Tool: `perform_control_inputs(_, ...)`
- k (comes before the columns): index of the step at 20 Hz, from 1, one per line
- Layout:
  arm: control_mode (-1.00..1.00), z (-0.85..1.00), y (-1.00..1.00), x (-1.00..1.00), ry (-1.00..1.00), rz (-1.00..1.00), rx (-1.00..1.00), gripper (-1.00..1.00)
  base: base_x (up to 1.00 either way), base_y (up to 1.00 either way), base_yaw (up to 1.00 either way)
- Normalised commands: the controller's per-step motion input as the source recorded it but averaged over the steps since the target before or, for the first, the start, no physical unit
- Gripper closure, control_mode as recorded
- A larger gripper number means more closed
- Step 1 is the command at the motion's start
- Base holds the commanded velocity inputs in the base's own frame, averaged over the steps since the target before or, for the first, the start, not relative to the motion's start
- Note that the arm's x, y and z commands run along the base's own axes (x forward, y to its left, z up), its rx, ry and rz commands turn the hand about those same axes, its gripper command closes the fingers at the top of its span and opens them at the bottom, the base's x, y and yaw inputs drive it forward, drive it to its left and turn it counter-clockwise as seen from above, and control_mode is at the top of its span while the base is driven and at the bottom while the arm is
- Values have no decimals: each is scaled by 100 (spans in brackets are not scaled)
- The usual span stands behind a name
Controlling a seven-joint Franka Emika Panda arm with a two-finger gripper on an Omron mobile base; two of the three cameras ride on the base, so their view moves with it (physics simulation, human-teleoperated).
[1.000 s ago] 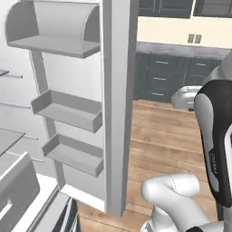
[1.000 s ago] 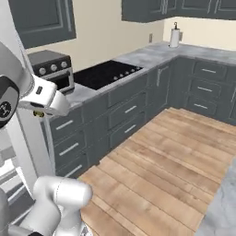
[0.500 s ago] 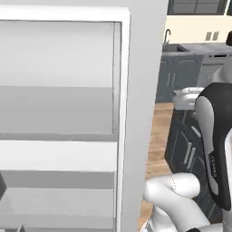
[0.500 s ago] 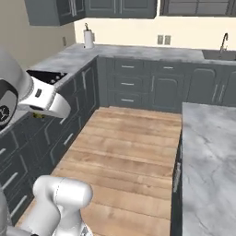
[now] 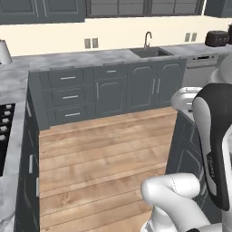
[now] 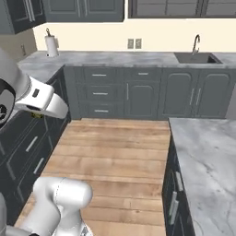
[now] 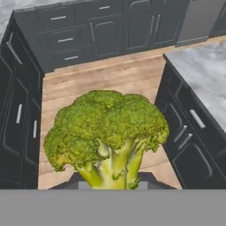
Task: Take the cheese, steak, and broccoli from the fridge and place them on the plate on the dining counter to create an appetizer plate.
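On my hand view the end effector [image 7: 110, 184] is clamped on the broccoli [image 7: 106, 134] by its stalk (the fingertips hidden beneath it), carried above the wooden floor [image 7: 106, 79]. The grey marble counter [image 7: 205, 79] lies off to the side, past dark cabinets [image 7: 66, 37].

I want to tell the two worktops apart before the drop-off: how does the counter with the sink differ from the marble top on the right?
The sink counter runs along the back wall under the sockets; the dining counter juts forward at the right, bordered by wood floor. The sink counter carries a sink and tap; the visible part of the dining counter looks bare. Both are grey veined marble over dark cabinets.
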Motion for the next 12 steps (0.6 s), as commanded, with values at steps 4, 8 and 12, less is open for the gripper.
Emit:
perform_control_inputs(4,100,0,0,0,0,0,0,100,100,-3,-5)
perform_control_inputs(8,100,0,0,0,0,0,0,100,100,-39,11)
perform_control_inputs(12,100,0,0,0,0,0,0,100,100,-53,-7)
